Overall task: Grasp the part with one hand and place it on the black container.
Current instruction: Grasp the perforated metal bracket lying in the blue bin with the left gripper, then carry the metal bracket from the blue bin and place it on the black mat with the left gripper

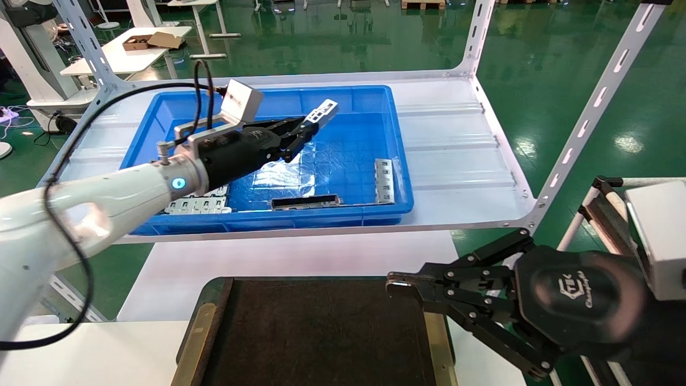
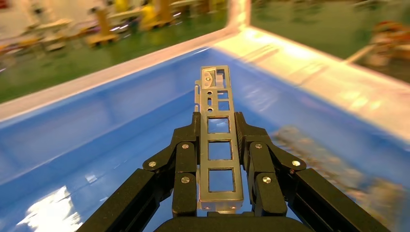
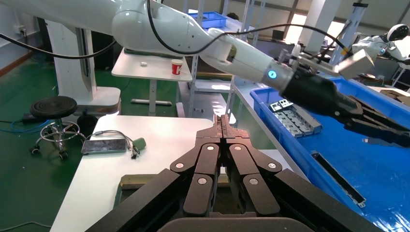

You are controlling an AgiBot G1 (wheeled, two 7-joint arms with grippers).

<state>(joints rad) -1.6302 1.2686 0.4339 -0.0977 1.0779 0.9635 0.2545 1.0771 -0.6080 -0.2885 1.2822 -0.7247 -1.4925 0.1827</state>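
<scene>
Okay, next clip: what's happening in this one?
The left pincer is shut on the part, a slim silver bracket with square cut-outs, and holds it in the air over the blue bin. More metal pieces lie on the bin floor, including a dark long bar. The black container, nearer the robot, has nothing on the portion in view. The right pincer sits shut and idle at that tray's right edge.

A factory-style robotics lab: green epoxy floor point(image 1: 536, 53), slotted metal racking point(image 1: 600, 96), white workbenches point(image 1: 128, 53).
</scene>
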